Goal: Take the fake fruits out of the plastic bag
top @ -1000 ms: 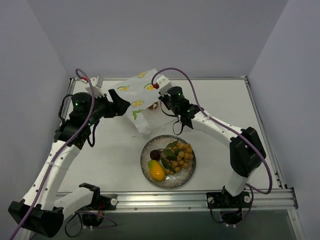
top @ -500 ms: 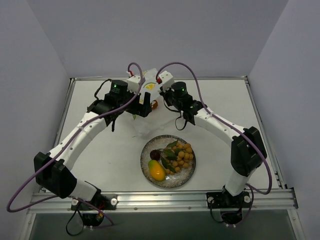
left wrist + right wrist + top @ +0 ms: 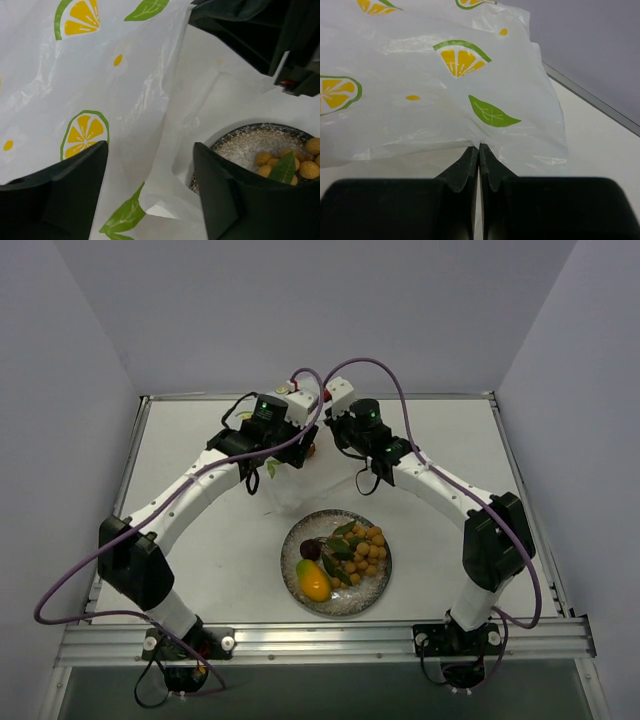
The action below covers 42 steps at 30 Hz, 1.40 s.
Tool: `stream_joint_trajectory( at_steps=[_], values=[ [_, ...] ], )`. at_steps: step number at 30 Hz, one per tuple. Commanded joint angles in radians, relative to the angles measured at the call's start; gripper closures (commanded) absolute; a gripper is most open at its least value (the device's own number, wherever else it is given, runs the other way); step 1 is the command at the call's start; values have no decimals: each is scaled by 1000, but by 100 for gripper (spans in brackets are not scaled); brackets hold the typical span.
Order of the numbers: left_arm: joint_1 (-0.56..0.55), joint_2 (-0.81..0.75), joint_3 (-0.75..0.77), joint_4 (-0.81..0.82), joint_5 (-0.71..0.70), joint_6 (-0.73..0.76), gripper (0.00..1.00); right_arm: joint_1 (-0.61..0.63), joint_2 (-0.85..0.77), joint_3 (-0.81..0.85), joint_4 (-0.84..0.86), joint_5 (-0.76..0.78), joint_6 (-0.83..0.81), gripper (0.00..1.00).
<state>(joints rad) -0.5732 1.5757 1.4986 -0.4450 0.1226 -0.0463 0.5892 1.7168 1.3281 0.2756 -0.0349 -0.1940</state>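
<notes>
Seen from above, nearest your arms' bases, a round speckled plate [image 3: 352, 602] on the white table [image 3: 200, 540] carries a yellow-orange mango [image 3: 314, 582], one dark maroon ball [image 3: 311, 549] and a bunch of yellow-orange berries [image 3: 364, 548] with green leaves, all outside the bag. Beyond the plate, toward the back of the table, the plastic bag [image 3: 287, 478] hangs between your two wrists. In that view it is a pale, half see-through sheet, and neither pair of fingers can be made out. The wrist cameras fill the gap: your right gripper [image 3: 479, 148] has its jaws pressed together on a fold at the bag's edge. Your left gripper [image 3: 150, 147] stands wide, its two dark fingers [image 3: 60, 195] well apart with the plastic draped between them and no pinch on it. The left wrist view also catches the plate's rim [image 3: 240, 145] and a few of the berries [image 3: 300, 161] just past the bag's lower edge. Up close the plastic bag [image 3: 445, 100] is thin, crinkled white film printed with yellow citrus slices rimmed in green, green leaves and small yellow dots. Whether anything lies inside it cannot be told.
</notes>
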Motion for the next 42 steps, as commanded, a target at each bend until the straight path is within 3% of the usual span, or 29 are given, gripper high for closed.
stream_joint_trajectory(
  at_steps=[1,3,8,12,16,17,20,21,23,25,28,29,32,34,42],
  values=[
    [-34,41,77,-17,-105,72,42,-6,-37,42,17,-25,4,100],
    [-39,49,83,2,-155,79,50,-8,-40,40,17,-25,5,100],
    [-40,30,58,74,-277,79,97,-9,-49,36,16,-19,5,100],
    [-39,-38,17,155,-275,59,98,-9,-59,23,20,-11,13,100],
    [-24,-98,-27,236,-226,-52,98,-12,-85,-12,54,-11,65,100],
    [-19,-112,-32,255,-192,-70,98,-11,-103,-33,63,-11,77,97],
    [16,-118,-41,282,-123,-142,98,-14,-155,-73,97,0,132,69],
    [35,-117,-43,288,-66,-159,98,-14,-173,-104,115,3,148,51],
    [48,-109,-46,308,-26,-202,98,-12,-233,-142,135,0,185,36],
    [64,-105,-51,319,23,-222,98,-12,-301,-203,165,4,215,32],
    [73,-92,-58,324,54,-227,98,-6,-382,-314,236,0,307,46],
    [75,-92,-63,322,57,-225,98,-3,-396,-346,296,-2,332,61],
    [78,-105,-89,313,68,-222,98,7,-398,-435,367,-10,399,87],
    [78,-112,-110,310,69,-219,98,15,-347,-437,381,21,426,95],
    [81,-115,-167,339,132,-228,98,187,-143,-374,428,101,424,98]
  ],
)
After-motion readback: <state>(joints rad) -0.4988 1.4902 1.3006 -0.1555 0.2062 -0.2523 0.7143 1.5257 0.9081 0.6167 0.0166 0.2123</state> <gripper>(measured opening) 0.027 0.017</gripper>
